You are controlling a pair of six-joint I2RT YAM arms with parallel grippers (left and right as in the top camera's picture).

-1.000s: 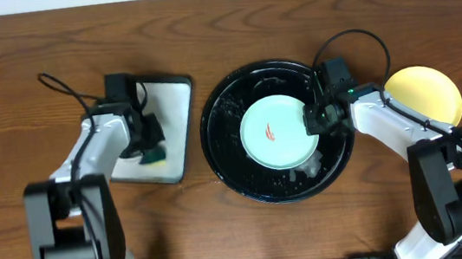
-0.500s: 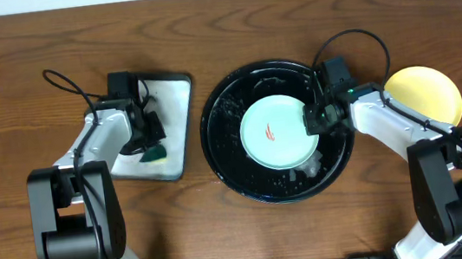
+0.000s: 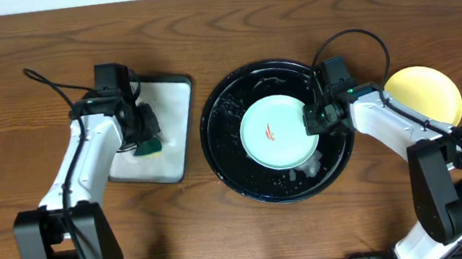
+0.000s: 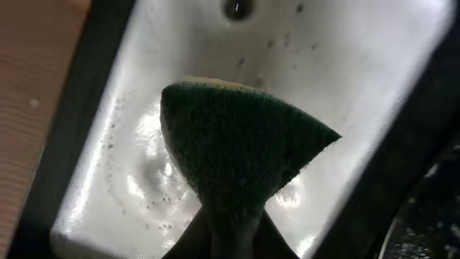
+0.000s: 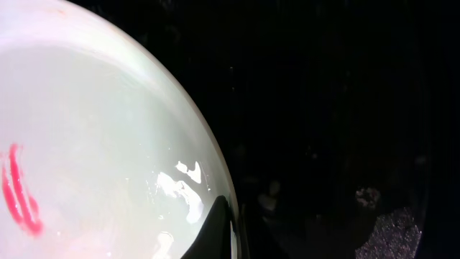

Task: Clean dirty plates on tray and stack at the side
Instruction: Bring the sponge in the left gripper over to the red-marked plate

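Note:
A pale mint-green plate (image 3: pixel 277 132) with a red smear at its centre lies in the round black tray (image 3: pixel 223 139). My right gripper (image 3: pixel 315 120) is shut on the plate's right rim; the wrist view shows a finger over the rim (image 5: pixel 224 223) and the smear on the plate (image 5: pixel 86 144). A yellow plate (image 3: pixel 425 90) lies on the wood at the far right. My left gripper (image 3: pixel 146 137) is shut on a green sponge (image 4: pixel 241 147) and holds it over the wet white-grey tray (image 3: pixel 172 110). A third plate is not in view.
The white-grey tray (image 4: pixel 359 65) holds soapy water and has a dark rim. The black tray is wet, with droplets on it. Cables run from both arms. Bare wood tabletop (image 3: pixel 251 232) lies in front of the trays.
My left arm has swung its elbow outward and the sponge has shifted slightly up and left over the white-grey tray. The right arm and the mint plate have not moved.

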